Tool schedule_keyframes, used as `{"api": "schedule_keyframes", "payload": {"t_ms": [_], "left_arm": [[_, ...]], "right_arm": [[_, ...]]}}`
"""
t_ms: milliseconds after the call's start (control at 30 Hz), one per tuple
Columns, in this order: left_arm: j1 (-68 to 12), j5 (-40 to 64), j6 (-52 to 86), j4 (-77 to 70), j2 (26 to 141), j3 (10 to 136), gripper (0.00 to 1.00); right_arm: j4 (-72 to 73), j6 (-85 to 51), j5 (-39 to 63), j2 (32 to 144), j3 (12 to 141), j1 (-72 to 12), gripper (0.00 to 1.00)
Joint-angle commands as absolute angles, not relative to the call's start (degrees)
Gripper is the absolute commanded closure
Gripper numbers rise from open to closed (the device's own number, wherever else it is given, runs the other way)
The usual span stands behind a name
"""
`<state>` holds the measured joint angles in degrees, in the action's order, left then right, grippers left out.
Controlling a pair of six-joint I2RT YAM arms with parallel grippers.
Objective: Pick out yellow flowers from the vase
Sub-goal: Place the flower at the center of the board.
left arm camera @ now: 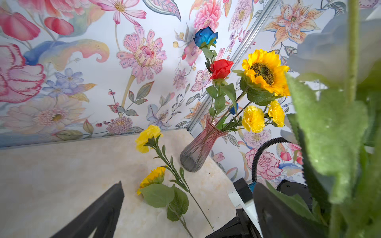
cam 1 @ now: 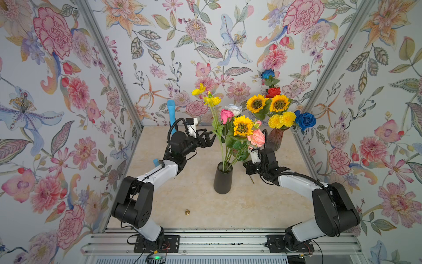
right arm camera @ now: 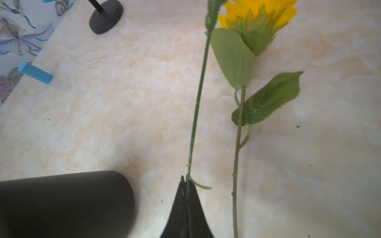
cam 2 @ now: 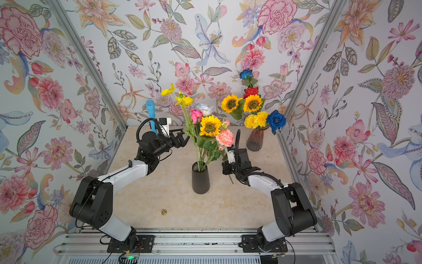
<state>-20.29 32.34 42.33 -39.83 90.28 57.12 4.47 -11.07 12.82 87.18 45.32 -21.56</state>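
A black vase [cam 1: 223, 178] [cam 2: 200, 180] mid-table holds thin yellow blossoms [cam 1: 212, 100], a sunflower [cam 1: 242, 125], and pink, white and peach roses. My left gripper [cam 1: 209, 137] [left arm camera: 187, 185] stands open and holds nothing, just left of the blossoms' stems. A yellow pompom flower [left arm camera: 147, 138] and a second sunflower [left arm camera: 153, 177] [right arm camera: 257, 16] lie on the table behind the bouquet. Right of the black vase [right arm camera: 61, 204], my right gripper [cam 1: 247, 165] [right arm camera: 186, 185] is low and shut on the pompom flower's thin green stem [right arm camera: 198, 103].
A glass vase [cam 1: 275, 139] [left arm camera: 198, 152] at the back right holds two sunflowers, yellow pompoms, and blue and red roses. A blue tube on a black stand [cam 1: 171, 112] is at the back left, a blue cylinder [cam 1: 156, 162] by the left wall, and a small brass piece [cam 1: 187, 212] near the front.
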Motion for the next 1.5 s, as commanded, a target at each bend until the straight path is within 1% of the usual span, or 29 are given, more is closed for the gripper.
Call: {"api": "schedule_keyframes", "payload": {"t_ms": [0,100,300,600,800,967,1033,1133,1167,1233,1333,1467], "left_arm": [[-19.46,30.07,37.62,-35.82,85.17,53.44,0.00],[-19.35,29.18,36.07,-34.39,81.51,50.60,0.00],[-19.49,30.08,34.81,-34.86,75.66,45.38,0.00],[-20.09,30.81,31.31,-33.79,70.35,41.49,0.00],[-22.33,30.44,28.16,-33.06,69.52,41.47,0.00],[-24.78,30.47,23.92,-32.70,70.06,42.10,0.00],[-24.87,30.28,23.21,-32.60,69.75,41.94,0.00],[-24.95,31.11,22.59,-33.16,69.35,41.58,0.00],[-25.00,31.81,22.57,-33.49,69.38,41.49,0.00],[-25.28,33.12,22.42,-34.37,69.68,41.40,0.00],[-25.89,34.74,21.77,-35.05,69.92,41.45,0.00],[-26.51,36.20,21.56,-35.37,70.09,41.55,0.01]], "right_arm": [[-1.52,-9.93,7.00,90.30,47.98,-21.48,1.00],[-4.48,-9.75,3.80,92.55,49.37,-21.45,1.00],[-7.12,-9.91,0.94,95.38,50.74,-21.64,1.00],[-9.35,-9.76,0.26,98.16,52.61,-22.49,1.00],[-10.49,-9.41,-1.18,99.24,53.50,-23.37,0.93],[-10.65,-8.99,-1.44,98.74,53.45,-23.73,0.78],[-10.68,-9.05,-1.88,98.00,53.28,-23.89,0.62],[-10.27,-8.97,-1.86,97.21,53.00,-23.90,0.58],[-10.11,-8.97,-1.61,97.01,52.86,-23.98,0.49],[-9.78,-8.97,-1.16,96.65,52.72,-24.00,0.41],[-9.49,-9.05,-1.19,95.52,52.23,-24.08,0.26],[-8.35,-9.19,-2.12,92.33,50.75,-24.01,0.11]]}}
